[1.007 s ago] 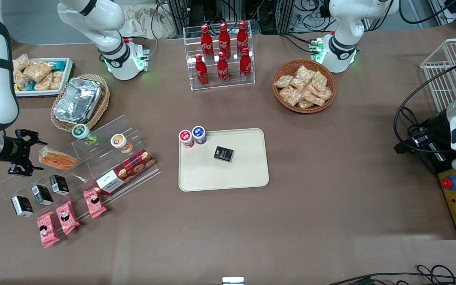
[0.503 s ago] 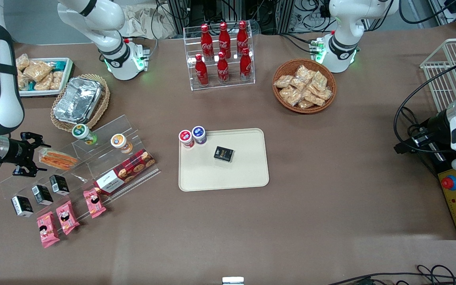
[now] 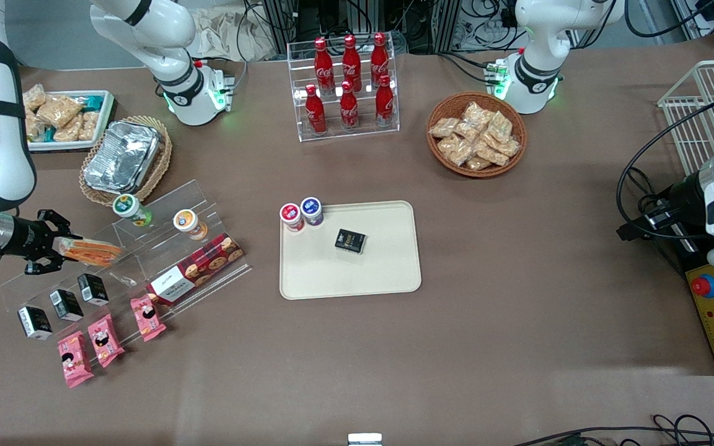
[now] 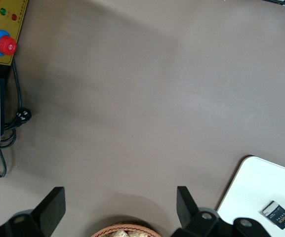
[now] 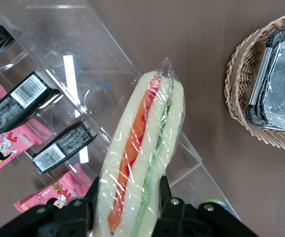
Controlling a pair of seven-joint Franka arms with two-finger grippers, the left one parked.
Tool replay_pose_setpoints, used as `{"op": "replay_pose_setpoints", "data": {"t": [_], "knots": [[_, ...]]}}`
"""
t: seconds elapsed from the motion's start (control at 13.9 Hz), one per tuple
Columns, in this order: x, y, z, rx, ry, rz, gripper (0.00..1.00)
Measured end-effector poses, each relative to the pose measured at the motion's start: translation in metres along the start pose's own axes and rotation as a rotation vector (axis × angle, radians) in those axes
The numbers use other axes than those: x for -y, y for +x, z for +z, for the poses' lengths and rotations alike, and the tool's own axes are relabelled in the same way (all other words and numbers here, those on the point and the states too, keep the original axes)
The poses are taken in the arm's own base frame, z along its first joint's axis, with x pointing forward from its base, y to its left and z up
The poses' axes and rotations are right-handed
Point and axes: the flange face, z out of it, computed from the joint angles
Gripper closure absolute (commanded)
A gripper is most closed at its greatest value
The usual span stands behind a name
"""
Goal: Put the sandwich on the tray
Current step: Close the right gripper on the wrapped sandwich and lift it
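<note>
The flat beige rectangular tray [image 3: 388,272] holds a small black box [image 3: 350,241] and two round capped tubs [image 3: 300,214] at its 10 o'clock corner. On the clear acrylic stepped stand [image 3: 146,254], the plastic-wrapped triangular sandwich [image 3: 92,249] is straddled by the slightly parted black gripper [image 3: 54,241]; grip cannot be confirmed. The table has a bare brown top.

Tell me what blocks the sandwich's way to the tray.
The gripper straddles the sandwich on the clear stand. An orange-lidded jar and cookie box stand between it and the tray.
</note>
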Motion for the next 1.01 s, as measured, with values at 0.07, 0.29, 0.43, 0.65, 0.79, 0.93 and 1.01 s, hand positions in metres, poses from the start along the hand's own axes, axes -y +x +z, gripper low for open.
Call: {"op": "replay_pose_setpoints", "data": {"t": [0.07, 0.29, 0.43, 0.65, 0.79, 0.93, 1.01], "knots": [[0.0, 0.0, -0.001, -0.001, 0.004, 0.0, 0.62], [0.005, 0.0, -0.018, -0.008, 0.042, -0.02, 0.62], [0.007, -0.002, -0.042, -0.017, 0.083, -0.065, 0.62], [0.002, -0.01, -0.086, -0.021, 0.089, -0.257, 0.62], [-0.005, -0.026, -0.115, -0.016, 0.074, -0.436, 0.61], [-0.009, -0.052, -0.135, -0.012, 0.055, -0.603, 0.6], [-0.011, -0.067, -0.142, -0.01, 0.044, -0.677, 0.6]]}}
